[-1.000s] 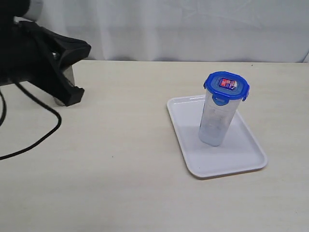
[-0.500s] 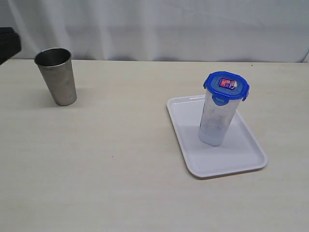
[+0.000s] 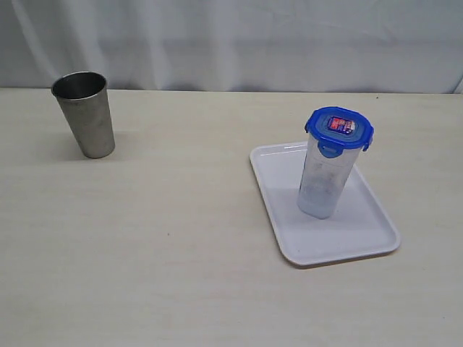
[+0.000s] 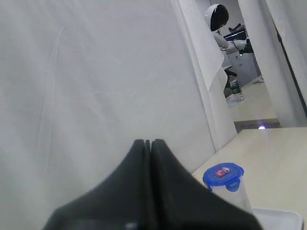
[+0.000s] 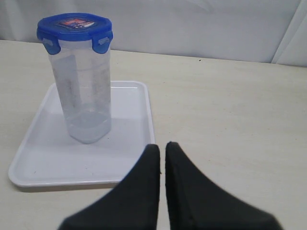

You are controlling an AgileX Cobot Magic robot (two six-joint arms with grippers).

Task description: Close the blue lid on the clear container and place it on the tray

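pale wood-look table (image 3: 181, 238); white tray (image 3: 362, 242) lies flat on right half, steel cup (image 3: 85, 114) stands upright far left, well apart.

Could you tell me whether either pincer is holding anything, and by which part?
Nothing is held. The left pincer and the right pincer are both shut and empty; the clear container, blue lid on, stands free on the tray.
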